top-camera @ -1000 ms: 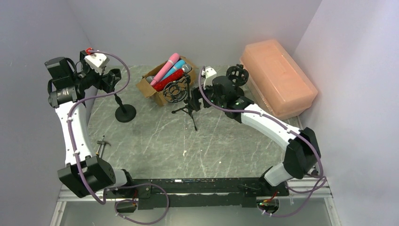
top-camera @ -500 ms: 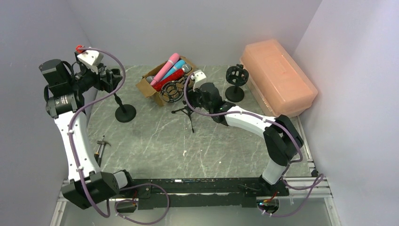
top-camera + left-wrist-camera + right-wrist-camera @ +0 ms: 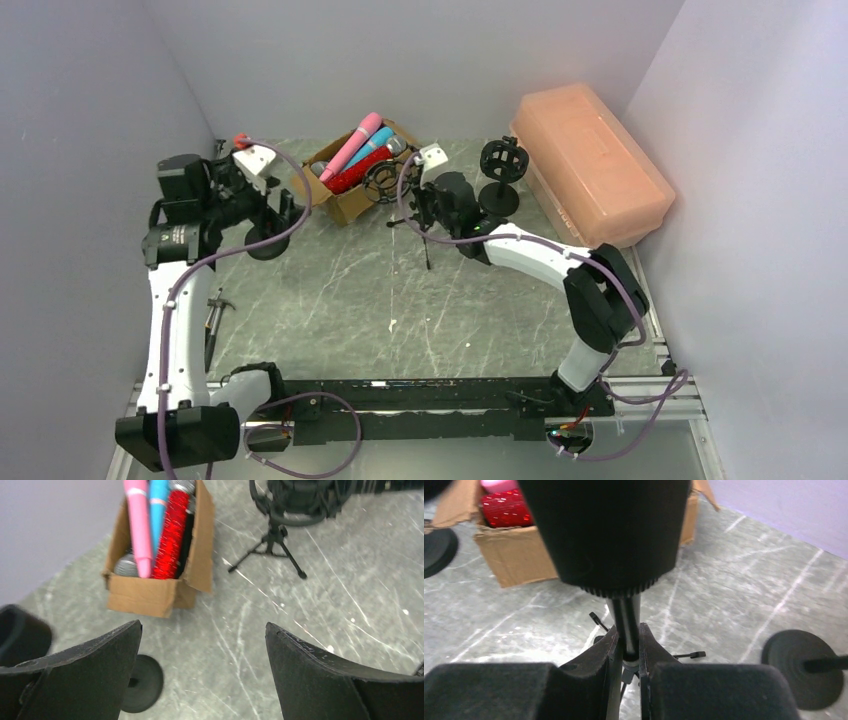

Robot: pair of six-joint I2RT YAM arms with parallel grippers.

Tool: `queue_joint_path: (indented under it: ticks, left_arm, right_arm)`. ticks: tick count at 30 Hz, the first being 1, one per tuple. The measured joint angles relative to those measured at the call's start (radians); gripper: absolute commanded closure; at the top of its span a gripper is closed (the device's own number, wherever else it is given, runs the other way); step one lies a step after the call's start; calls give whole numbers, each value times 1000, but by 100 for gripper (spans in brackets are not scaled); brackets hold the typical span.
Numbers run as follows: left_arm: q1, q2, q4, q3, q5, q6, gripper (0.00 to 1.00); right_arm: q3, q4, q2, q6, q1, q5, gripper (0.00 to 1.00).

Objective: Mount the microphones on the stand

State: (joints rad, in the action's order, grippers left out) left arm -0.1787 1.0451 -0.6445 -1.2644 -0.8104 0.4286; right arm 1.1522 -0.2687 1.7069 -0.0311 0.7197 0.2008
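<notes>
Here, the right claw [image 3: 629,651] is closed tight on the thin post [image 3: 624,620] of the tripod stand [image 3: 273,540]. One finger presses each side of the post, just below the stand's black mount [image 3: 609,530]. This stand sits near the far edge of the desk [image 3: 400,310], left of its middle, with the mount just beside the right flap of the box [image 3: 155,596]. Whether all its feet touch the desk cannot be told. The left claw [image 3: 202,626] is spread fully apart and holds nothing, its two padded fingers [image 3: 100,660] hanging above bare desk on the near side of the box. A round stand [image 3: 142,682] sits just beneath this claw, toward the left edge. The microphones [image 3: 170,540] lie together in the open cardboard box at the far edge, left of centre. A pink, a blue and a red glitter one lie side by side with their handles jutting over the box's rim, and a silver mesh head shows at the box's near end. A second stand [image 3: 500,168] on a round base, carrying its own cage mount, is between the tripod stand and the peach bin [image 3: 590,165]. The bin is lidded and fills the far right corner.
</notes>
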Motion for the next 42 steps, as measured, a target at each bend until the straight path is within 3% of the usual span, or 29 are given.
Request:
queue_joint_path:
  ticks: [11,18,26,29,31,35,38,42]
  left_arm:
    - [301,163,59,84,213,-29,1]
    - [342,357,175,80,381,-58,4]
    - [394,484,233,39,488,-54,5]
    - [416,514,256,23,521,-49,11]
    - [427,526,271,19,541,-44,14]
    - [449,555,304,18,591,-23,24]
    - [462,580,316,18,621,-13,33]
    - [471,617,341,13,658,1,52]
  right_arm:
    - [-151,141,-217,-22,-136,31,95]
    - [-259,306,-420,-92,-161,60,94]
    - [-331,426,-571,-146,-346,134,90]
    - [-338,438,-584,-154,-378,158,79]
    - [-344,437,-589,-162,-380,162,60]
    - [-351,440,-596,-182,-380,182,36]
    - [-369,440,-620,-204,-383,188,26]
    - [-404,453,-674,-236,-383,183,21]
